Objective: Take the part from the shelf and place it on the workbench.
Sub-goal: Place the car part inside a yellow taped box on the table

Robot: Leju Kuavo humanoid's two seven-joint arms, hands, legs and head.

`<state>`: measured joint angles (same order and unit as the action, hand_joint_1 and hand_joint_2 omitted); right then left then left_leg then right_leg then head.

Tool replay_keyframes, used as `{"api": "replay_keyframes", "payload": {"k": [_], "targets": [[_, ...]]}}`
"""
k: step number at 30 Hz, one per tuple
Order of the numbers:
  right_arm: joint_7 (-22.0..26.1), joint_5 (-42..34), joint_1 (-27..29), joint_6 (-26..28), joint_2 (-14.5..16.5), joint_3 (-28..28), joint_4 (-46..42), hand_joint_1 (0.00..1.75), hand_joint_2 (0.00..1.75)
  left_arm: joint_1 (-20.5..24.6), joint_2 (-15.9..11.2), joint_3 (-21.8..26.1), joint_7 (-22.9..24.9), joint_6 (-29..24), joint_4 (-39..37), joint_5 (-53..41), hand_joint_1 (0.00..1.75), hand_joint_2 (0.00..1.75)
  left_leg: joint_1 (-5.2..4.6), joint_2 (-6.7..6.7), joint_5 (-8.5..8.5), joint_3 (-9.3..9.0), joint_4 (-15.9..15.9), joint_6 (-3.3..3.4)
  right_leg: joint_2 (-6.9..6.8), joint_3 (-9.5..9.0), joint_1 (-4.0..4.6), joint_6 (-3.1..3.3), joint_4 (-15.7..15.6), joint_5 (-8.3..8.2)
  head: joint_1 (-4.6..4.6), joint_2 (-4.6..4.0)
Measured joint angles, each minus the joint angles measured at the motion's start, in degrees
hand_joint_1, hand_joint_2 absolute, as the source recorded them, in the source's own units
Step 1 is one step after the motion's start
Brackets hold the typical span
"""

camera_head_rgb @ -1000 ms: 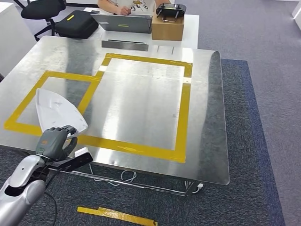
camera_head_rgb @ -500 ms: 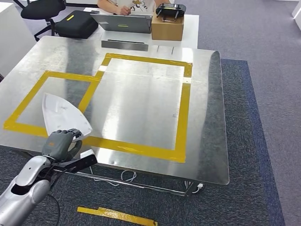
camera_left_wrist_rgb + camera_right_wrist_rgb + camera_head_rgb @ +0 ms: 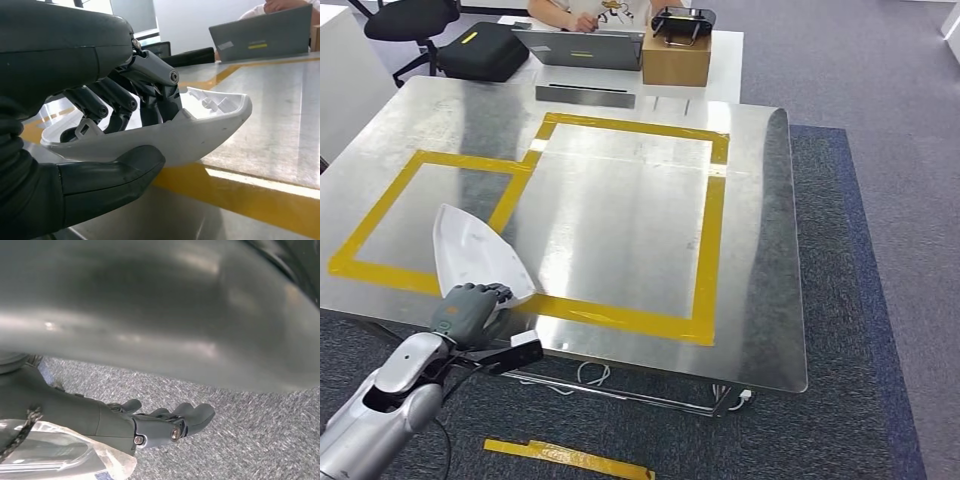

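The left hand (image 3: 471, 310) pinched the white moulded part (image 3: 477, 256) by its near rim, thumb beneath, carrying it level above the taped steel workbench (image 3: 622, 230) for setting down, while the right hand (image 3: 166, 425) hung loosely extended, holding nothing.

Behind the white desk (image 3: 727, 62) sits a person (image 3: 580, 12). On the desk: a laptop (image 3: 580, 48), a cardboard box (image 3: 676, 60) topped by a black device (image 3: 684, 20), and a black bag (image 3: 483, 50).

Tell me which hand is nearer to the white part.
Left. The left hand grips the white part at its near end, over the workbench edge. The right hand hangs over the carpet, holding nothing, away from the part.
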<state>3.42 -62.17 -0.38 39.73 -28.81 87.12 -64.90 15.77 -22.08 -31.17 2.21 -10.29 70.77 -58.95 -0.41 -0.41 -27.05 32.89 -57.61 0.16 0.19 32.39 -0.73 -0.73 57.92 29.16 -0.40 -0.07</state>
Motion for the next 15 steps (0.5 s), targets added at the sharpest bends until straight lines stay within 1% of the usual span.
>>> {"api": "replay_keyframes", "payload": {"k": [4, 8, 11, 15], "targets": [[0.68, -0.13, -0.05, -0.10, 0.02, 0.21, 0.31, 0.00, 0.00, 0.48, 0.00, -0.97, -0.45, 0.00, -0.81, -0.44, 1.75, 1.75, 0.00, 0.00, 0.00, 0.00, 0.00, 0.00, 0.00, 0.00, 0.00, 0.00, 0.00, 0.00, 0.01, 0.00], [0.99, -0.16, -0.09, -0.04, 0.04, 0.42, 0.57, 0.00, 0.00, 0.70, -0.04, -1.65, -0.84, -0.38, -1.28, -0.48, 0.00, 1.75, 0.00, 0.00, 0.00, 0.00, 0.00, 0.00, 0.00, -0.01, 0.00, 0.00, 0.00, 0.00, 0.01, 0.00], [0.97, -0.17, -0.17, -0.01, 0.04, 0.62, 0.57, 0.00, 0.00, 0.77, -0.09, -2.00, -0.91, -0.64, -1.35, -0.44, 0.00, 1.75, 0.00, 0.00, 0.00, 0.00, 0.00, 0.00, -0.02, -0.02, 0.00, 0.00, 0.00, 0.00, 0.01, 0.00], [0.93, -0.42, -0.22, 0.01, 0.04, 0.97, 0.55, 0.00, 0.00, 0.79, -0.13, -2.20, -0.92, -0.70, -1.37, 0.36, 0.00, 0.00, 0.00, 0.00, 0.00, 0.00, 0.00, 0.00, -0.03, -0.03, 0.00, 0.00, 0.00, 0.00, 0.01, 0.00]]}}
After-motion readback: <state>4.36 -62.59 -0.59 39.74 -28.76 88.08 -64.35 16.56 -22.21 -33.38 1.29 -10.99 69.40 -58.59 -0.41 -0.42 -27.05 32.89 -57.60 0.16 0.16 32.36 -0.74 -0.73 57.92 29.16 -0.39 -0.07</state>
